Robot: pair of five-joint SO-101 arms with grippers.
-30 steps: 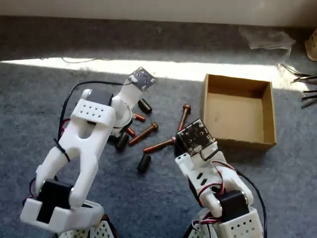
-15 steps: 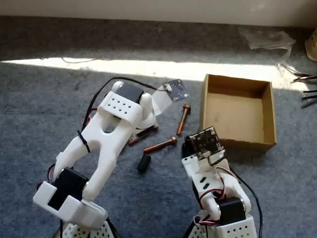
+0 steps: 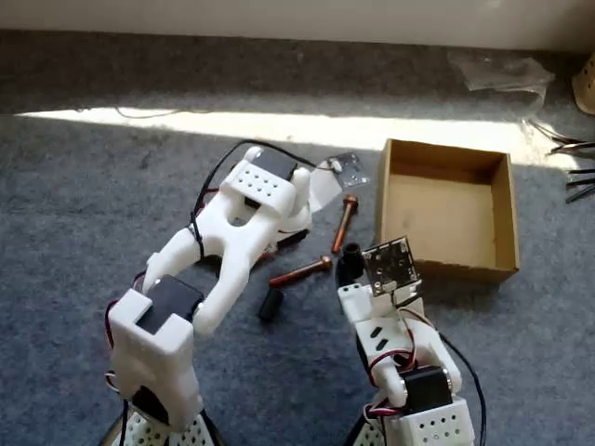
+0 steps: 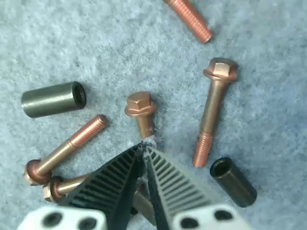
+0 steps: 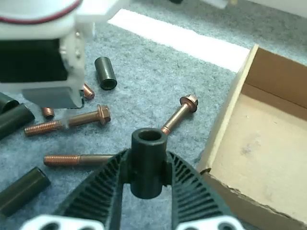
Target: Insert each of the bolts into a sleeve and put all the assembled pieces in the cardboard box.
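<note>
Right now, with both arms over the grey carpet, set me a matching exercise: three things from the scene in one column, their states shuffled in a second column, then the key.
Things
1. brown cardboard box
2. dark cylindrical metal sleeve
3. copper hex-head bolt

States
A. lying loose on the carpet by the left gripper
B. clamped upright in the right gripper, open bore facing up
C. nothing inside it

Pairs: 1-C, 2-B, 3-A
</note>
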